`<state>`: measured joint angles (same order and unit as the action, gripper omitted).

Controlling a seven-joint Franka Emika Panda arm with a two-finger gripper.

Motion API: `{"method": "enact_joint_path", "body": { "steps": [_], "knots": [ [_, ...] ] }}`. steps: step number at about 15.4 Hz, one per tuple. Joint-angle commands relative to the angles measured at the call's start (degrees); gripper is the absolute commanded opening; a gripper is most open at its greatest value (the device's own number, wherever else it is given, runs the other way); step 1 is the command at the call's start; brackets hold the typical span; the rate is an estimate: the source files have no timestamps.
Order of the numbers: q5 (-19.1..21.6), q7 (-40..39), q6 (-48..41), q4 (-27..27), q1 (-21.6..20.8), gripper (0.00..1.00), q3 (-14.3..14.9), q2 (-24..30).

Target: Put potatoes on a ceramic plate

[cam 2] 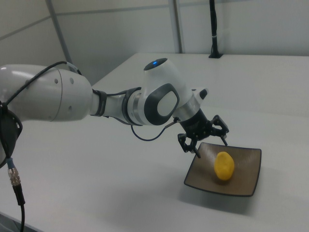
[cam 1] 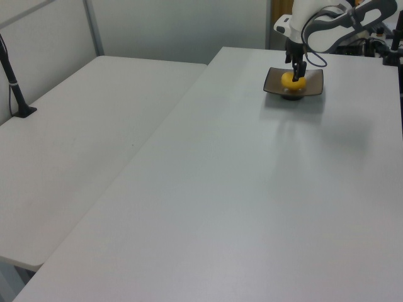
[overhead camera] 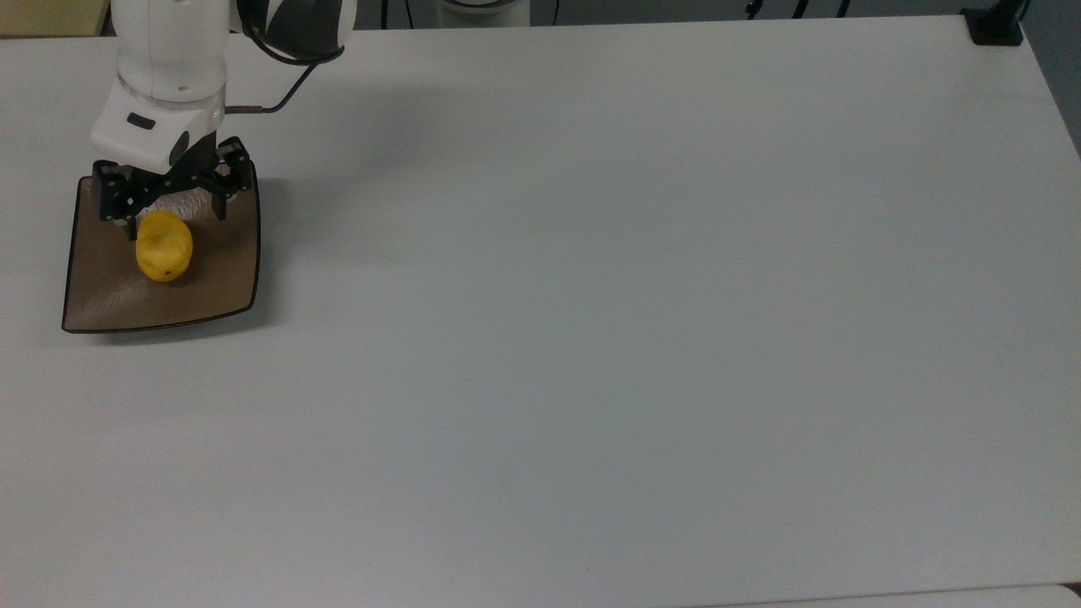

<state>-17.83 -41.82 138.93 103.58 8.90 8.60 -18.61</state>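
The yellow potato [overhead camera: 164,246] lies on its own on the brown square ceramic plate [overhead camera: 215,291], at about the plate's middle in the top view. My gripper [overhead camera: 176,219] hangs just above the plate's far side, open, with its black fingers spread to either side and nothing between them. In the left view the potato [cam 1: 293,80] rests on the plate [cam 1: 313,86] right under the gripper [cam 1: 296,68]. From the right view, the gripper [cam 2: 211,147] stands clear of the potato [cam 2: 224,165], which sits in the middle of the plate [cam 2: 244,187].
The plate sits near the left end of a wide white table [overhead camera: 591,338] in the top view. A black clamp [overhead camera: 996,25] is fixed at the far right corner. A second white table [cam 1: 82,132] with a black post [cam 1: 14,88] adjoins in the left view.
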Motion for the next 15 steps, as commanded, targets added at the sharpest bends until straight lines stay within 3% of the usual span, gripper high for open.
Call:
{"method": "enact_joint_path", "body": {
  "steps": [1,6,10,15],
  "knots": [
    [4.45,0.51,-3.12,0.66,-0.63,1.0,0.46,3.57],
    [11.83,8.66,-17.44,0.57,-2.57,1.0,-0.16,10.6],
    [21.24,16.93,-29.84,0.4,-3.09,1.0,-3.32,15.53],
    [22.75,32.04,-39.33,-3.2,-8.81,1.0,-4.72,15.62]
  ]
}}
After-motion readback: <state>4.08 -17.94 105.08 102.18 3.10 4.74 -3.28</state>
